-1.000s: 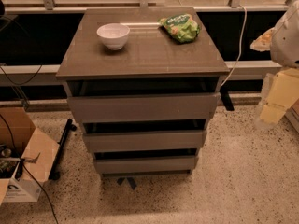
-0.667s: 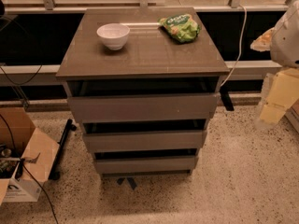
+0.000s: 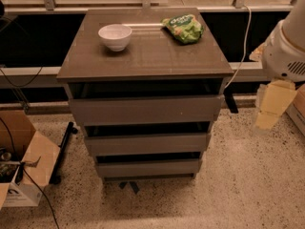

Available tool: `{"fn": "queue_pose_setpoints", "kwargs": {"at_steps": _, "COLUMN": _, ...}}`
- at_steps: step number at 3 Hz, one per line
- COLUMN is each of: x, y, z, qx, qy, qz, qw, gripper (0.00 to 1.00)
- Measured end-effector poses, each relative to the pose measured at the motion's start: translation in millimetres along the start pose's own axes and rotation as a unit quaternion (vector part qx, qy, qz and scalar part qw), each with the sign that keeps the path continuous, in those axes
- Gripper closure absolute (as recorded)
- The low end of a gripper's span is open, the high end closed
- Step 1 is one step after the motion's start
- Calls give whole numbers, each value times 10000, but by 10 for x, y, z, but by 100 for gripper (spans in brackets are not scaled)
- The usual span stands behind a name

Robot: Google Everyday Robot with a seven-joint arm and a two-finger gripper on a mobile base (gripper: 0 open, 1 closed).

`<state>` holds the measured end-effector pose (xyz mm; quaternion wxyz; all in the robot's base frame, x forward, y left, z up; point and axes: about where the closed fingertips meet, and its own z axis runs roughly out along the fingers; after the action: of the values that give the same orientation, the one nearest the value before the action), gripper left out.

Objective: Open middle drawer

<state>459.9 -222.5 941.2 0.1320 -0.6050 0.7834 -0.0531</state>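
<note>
A grey cabinet (image 3: 147, 61) stands on a speckled floor against a low window ledge, with three drawers stacked in its front. The middle drawer (image 3: 147, 143) sits between the top drawer (image 3: 145, 109) and the bottom drawer (image 3: 147, 167), a dark gap above its front, which looks about in line with the other two. The white arm (image 3: 286, 51) comes in at the right edge. Below it hangs the pale gripper (image 3: 272, 106), off the cabinet's right side and well apart from the middle drawer; it is open. A cardboard box (image 3: 28, 161) lies at lower left. On the cabinet top rest a green bag (image 3: 183, 27) and a white bowl (image 3: 115, 36).
</note>
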Motion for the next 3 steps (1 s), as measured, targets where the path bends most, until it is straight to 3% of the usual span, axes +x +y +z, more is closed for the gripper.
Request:
{"fn": "queue_pose_setpoints", "kwargs": {"at_steps": 1, "x": 39, "y": 50, "z": 72, "qx": 113, "qy": 196, "qz": -40, "qw": 9997, "gripper": 0}}
{"fn": "queue_pose_setpoints", "kwargs": {"at_steps": 3, "x": -119, "y": -13, "z": 594, "qx": 356, "qy": 118, "qz": -605, "qw": 9975, "gripper": 0}}
